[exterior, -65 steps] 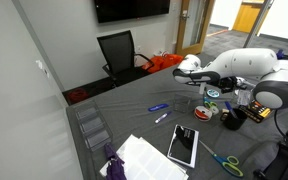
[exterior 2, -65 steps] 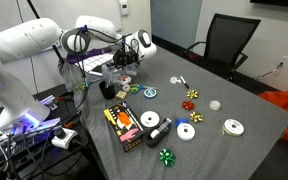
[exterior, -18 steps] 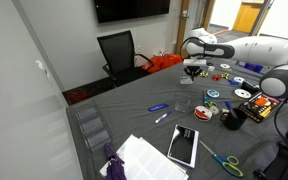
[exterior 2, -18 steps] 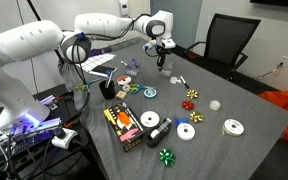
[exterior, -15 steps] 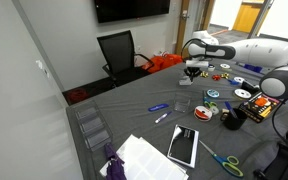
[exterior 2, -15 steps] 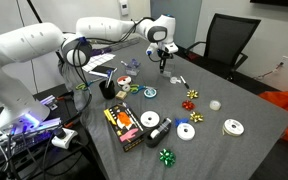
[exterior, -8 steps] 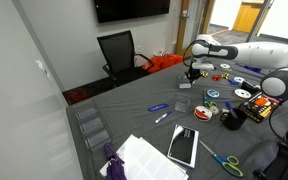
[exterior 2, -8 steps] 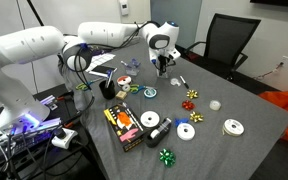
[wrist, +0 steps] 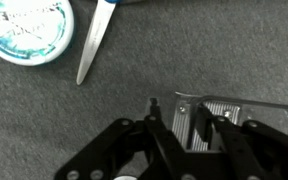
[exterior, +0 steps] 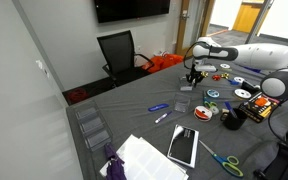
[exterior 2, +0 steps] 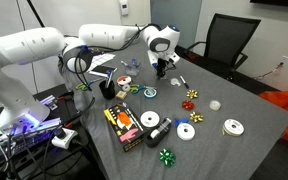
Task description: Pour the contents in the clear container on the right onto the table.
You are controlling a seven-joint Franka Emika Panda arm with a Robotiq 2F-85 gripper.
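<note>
Gripper [wrist: 189, 112] low over the clear container [wrist: 199, 130]!
Fingers partly open, straddling the tub's near edge (contact unclear); it sits upright on the table [wrist: 234, 50], near a teal tape roll [wrist: 24, 30].

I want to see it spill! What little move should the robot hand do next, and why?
Probably open wider and lift away. In the wrist view the gripper is open and seems to straddle one wall of the clear container, no longer squeezing it.
</note>
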